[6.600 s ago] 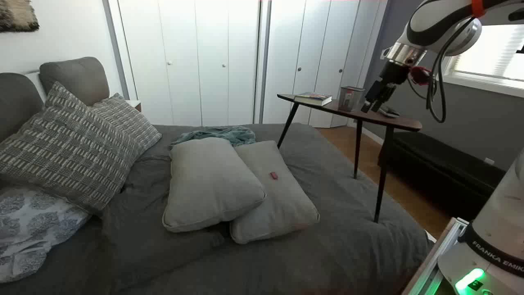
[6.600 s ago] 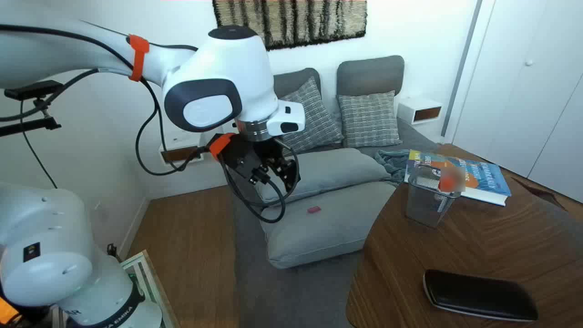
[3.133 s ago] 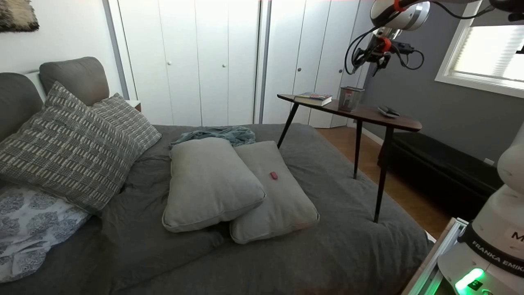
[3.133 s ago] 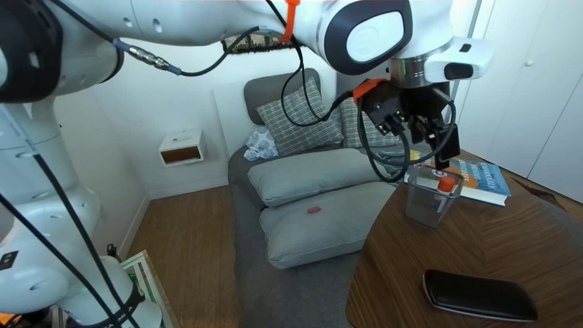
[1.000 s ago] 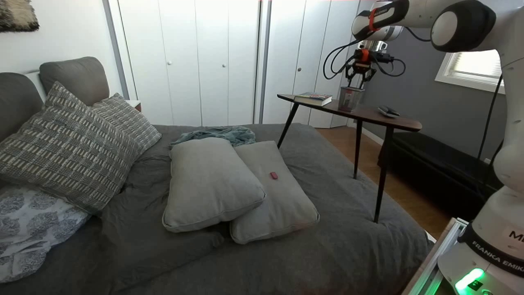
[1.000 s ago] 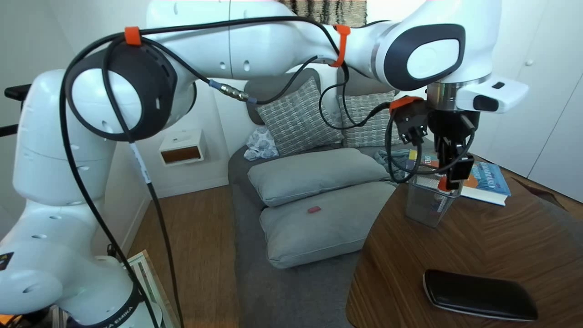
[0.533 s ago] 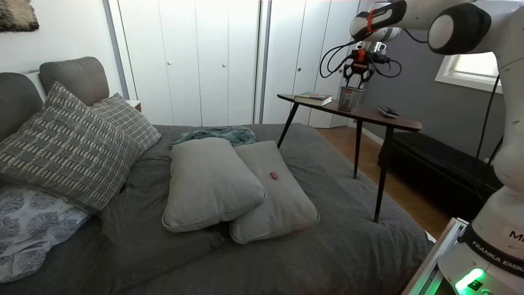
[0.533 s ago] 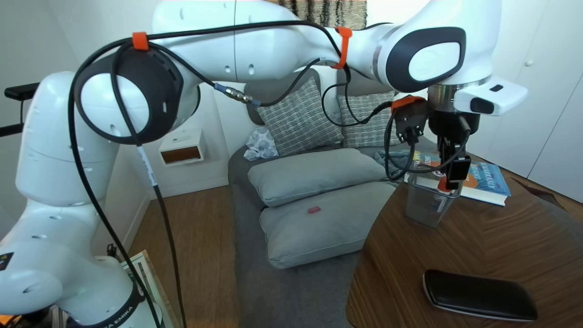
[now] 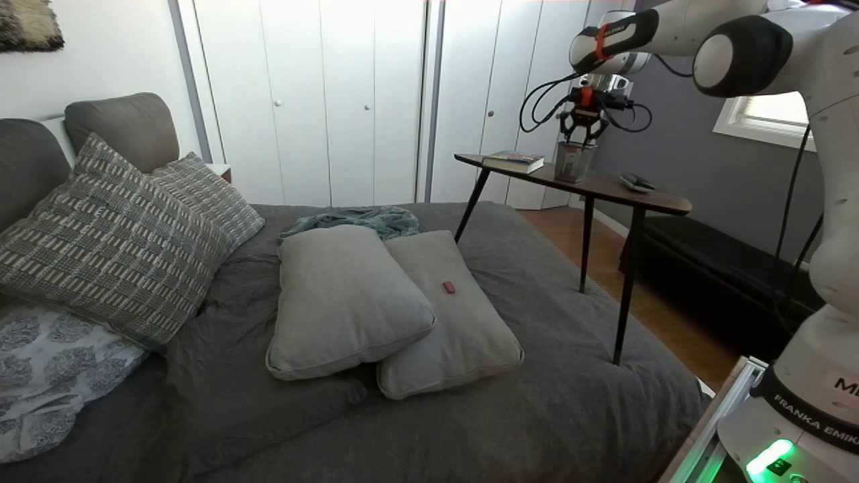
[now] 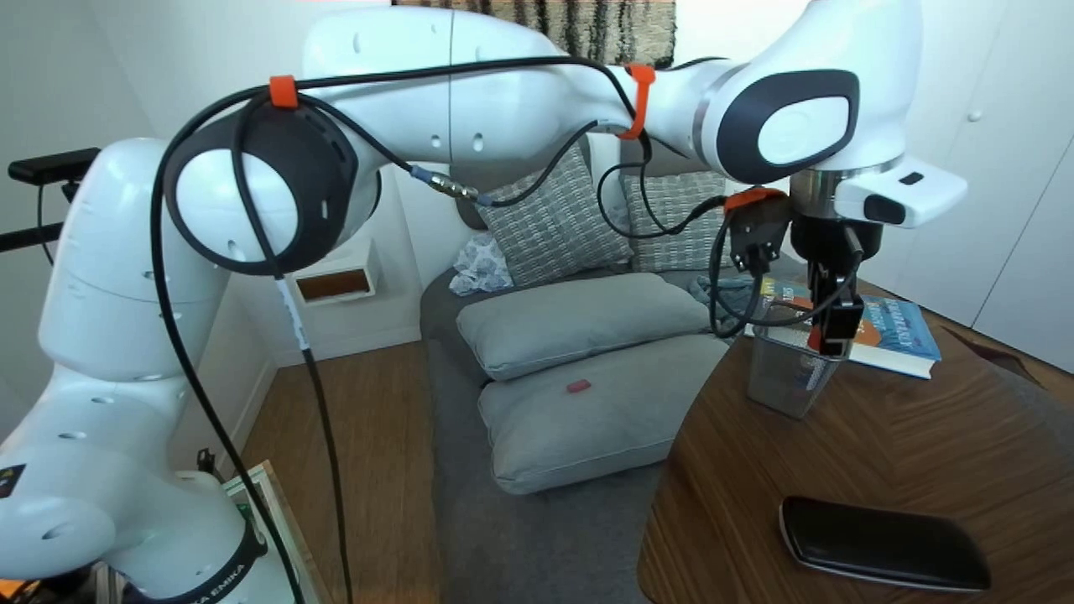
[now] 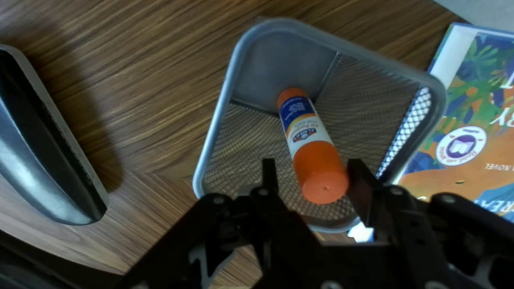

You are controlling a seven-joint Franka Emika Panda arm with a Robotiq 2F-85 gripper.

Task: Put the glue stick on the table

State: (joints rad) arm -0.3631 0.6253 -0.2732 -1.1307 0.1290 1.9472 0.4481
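Observation:
The glue stick (image 11: 305, 128), with an orange cap and a white and blue label, leans inside a grey mesh container (image 11: 217, 120), cap end up. That container (image 10: 780, 386) stands on the dark brown table (image 10: 847, 470). From above, my gripper (image 11: 313, 170) reaches to the container's mouth, its jaws partly apart on both sides of the cap. In the wrist view the right fingertip lies right at the cap's edge, perhaps touching; a gap shows between the cap and the left fingertip. In an exterior view a finger hides most of the orange cap (image 10: 814, 338).
A colourful book (image 10: 902, 331) lies on the table beside the container. A black case (image 10: 881, 545) lies nearer the table's edge. Grey pillows (image 9: 349, 302) rest on the bed, a small red item (image 9: 449, 287) on one of them.
From beside the table, my gripper has moved over the container. In the last second it has come down slightly, and its fingers have drawn somewhat closer together. The container has stayed put.

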